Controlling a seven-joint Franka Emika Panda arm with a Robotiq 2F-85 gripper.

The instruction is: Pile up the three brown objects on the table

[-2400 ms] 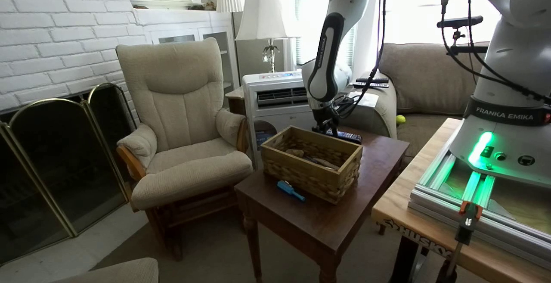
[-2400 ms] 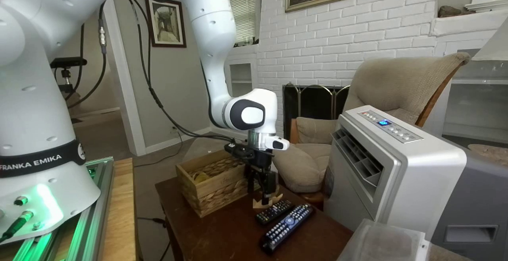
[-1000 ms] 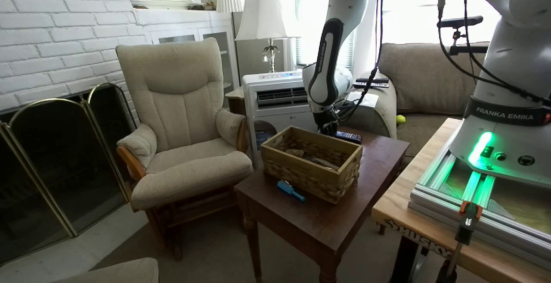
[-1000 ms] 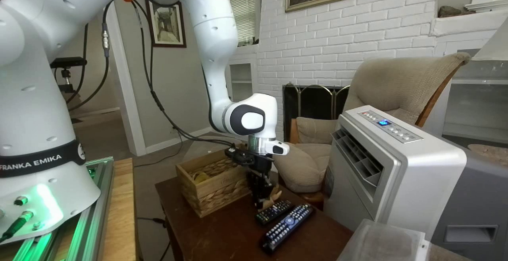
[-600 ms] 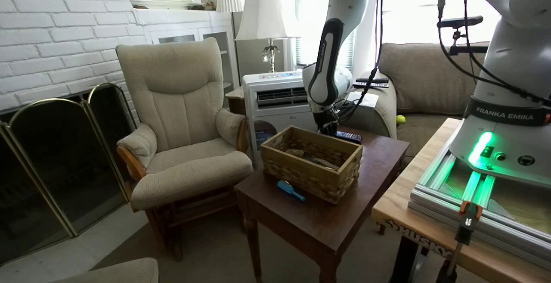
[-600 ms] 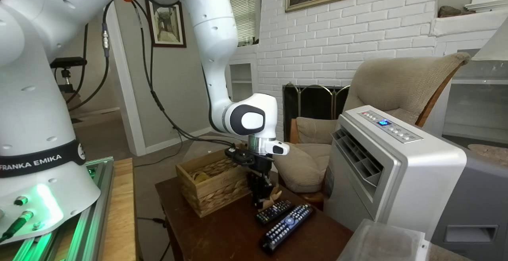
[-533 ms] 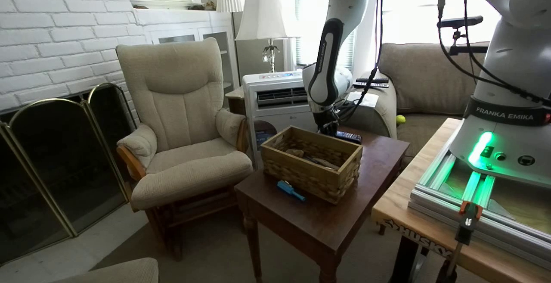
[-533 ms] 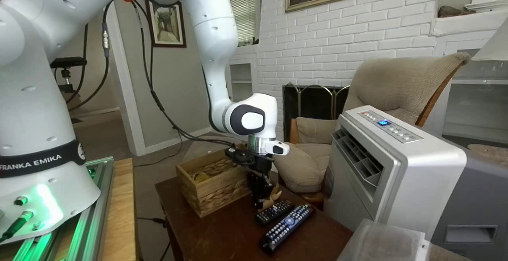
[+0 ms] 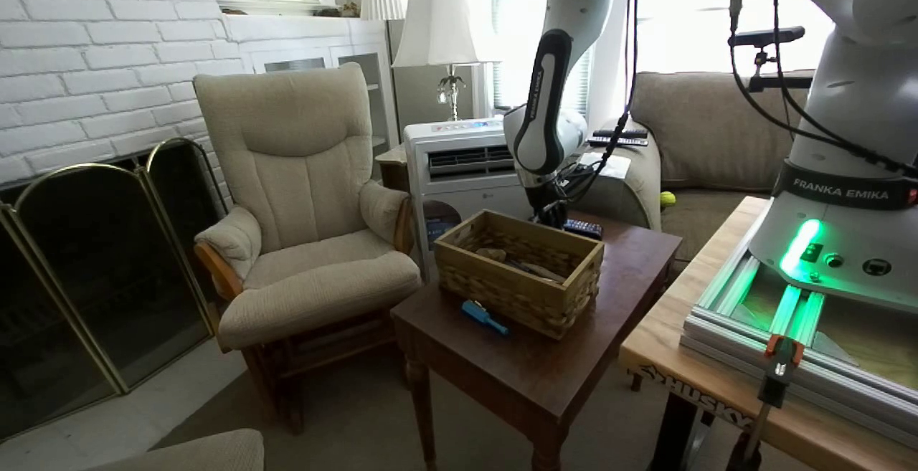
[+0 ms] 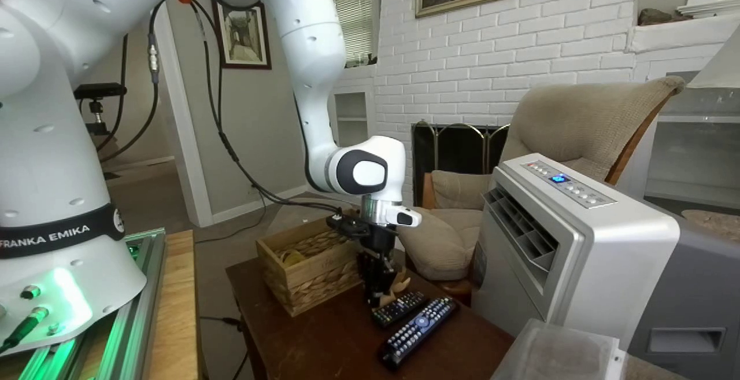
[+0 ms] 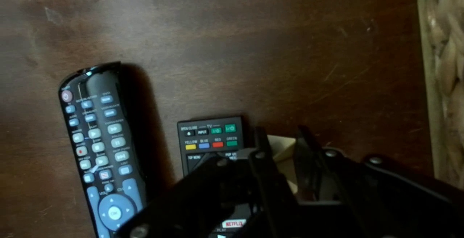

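Tan wooden piece (image 11: 282,146) looks pinched in your narrowed gripper (image 11: 282,133), low over the table (image 10: 324,345), just beside the small remote (image 11: 214,136). In an exterior view, more brown wood (image 10: 400,284) lies just past it, toward the armchair (image 10: 442,244): probably your pile's base.

The table (image 9: 545,378) is dark reddish brown with pale scratches; the crate (image 9: 502,302) is honey-brown with a woven pattern. The large remote (image 11: 105,151) is black with light-blue and whitish keys; the small TV remote (image 11: 211,137) is black with yellow, blue, red and green keys. The gripper (image 11: 282,136) is black; the angular piece (image 11: 281,146) is pale tan
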